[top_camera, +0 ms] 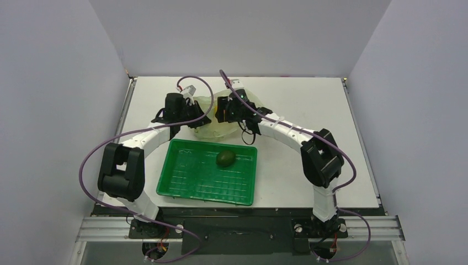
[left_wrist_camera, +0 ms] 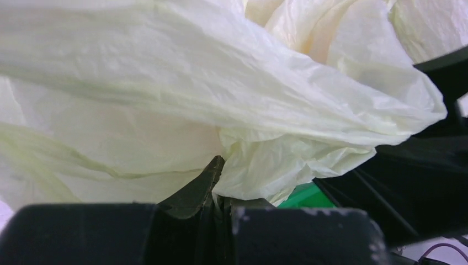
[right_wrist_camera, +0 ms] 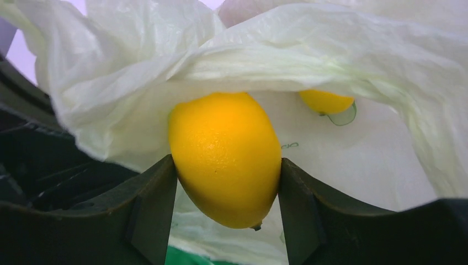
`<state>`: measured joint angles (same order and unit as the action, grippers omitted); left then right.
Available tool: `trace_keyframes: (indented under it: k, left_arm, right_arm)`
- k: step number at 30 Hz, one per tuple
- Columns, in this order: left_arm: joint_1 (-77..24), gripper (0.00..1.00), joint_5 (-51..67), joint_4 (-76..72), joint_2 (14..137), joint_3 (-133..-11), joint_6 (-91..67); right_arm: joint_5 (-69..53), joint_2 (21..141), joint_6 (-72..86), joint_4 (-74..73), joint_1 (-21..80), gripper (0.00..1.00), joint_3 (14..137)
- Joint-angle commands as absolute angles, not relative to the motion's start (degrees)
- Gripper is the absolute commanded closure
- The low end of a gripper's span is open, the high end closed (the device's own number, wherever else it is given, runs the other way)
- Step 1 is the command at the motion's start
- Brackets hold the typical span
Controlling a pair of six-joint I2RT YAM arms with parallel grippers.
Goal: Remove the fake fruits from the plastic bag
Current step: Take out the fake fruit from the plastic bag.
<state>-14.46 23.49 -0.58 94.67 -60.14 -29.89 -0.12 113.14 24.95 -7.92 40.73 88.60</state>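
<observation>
- gripping a yellow lemon is the right gripper: fingers set mid-width, one pad pressed on each side of it.
- lemon sits at the mouth of the plastic bag, a fold of film draped over its top, its lower end bare.
- plastic bag lies on the table, far centre, just beyond the far rim of the green tray, w/ one wrist on each side of it.
- left gripper: fingers narrow, pinched on a bunched fold of the bag at its left side; film fills most of the left wrist view.
- 2nd yellow fruit is deeper in the bag, far-right of the lemon, apart from it; mostly hidden by film, can't tell which kind.
- dark green fruit is out of the bag, lying in the green tray, far-right part, near the far wall but not touching it.
- green tray rests on the table at near centre, btw the two arms; a sliver of it shows under the bag in both wrist views.
</observation>
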Motion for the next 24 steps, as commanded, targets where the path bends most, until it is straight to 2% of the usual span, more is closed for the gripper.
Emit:
trace_keyframes:
  k: [1, 13, 19, 24]
  left_arm:
    - [-14.16, 1.00, 22.04, -0.41, 91.24, -61.92, -27.21]
    - [-14.46, 1.00, 21.54, -0.18, 89.73, -62.07, -26.00]
    - [-14.51, 1.00, 21.89, -0.09, 89.37, -62.16, -25.75]
    - [-14.55, 1.00, 21.72, -0.09, 88.66, -62.27, -25.16]
  right_arm:
    - [-2.48, 105.77, 25.49, -9.93, 41.61, 1.00, 85.15]
    - [-6.46, 87.74, 25.09, -15.68, 45.36, 1.00, 70.77]
    - [-0.46, 79.64, 25.69, -18.65, 52.64, 1.00, 62.16]
    - [8.44, 78.51, 27.89, -19.16, 58.05, 1.00, 56.59]
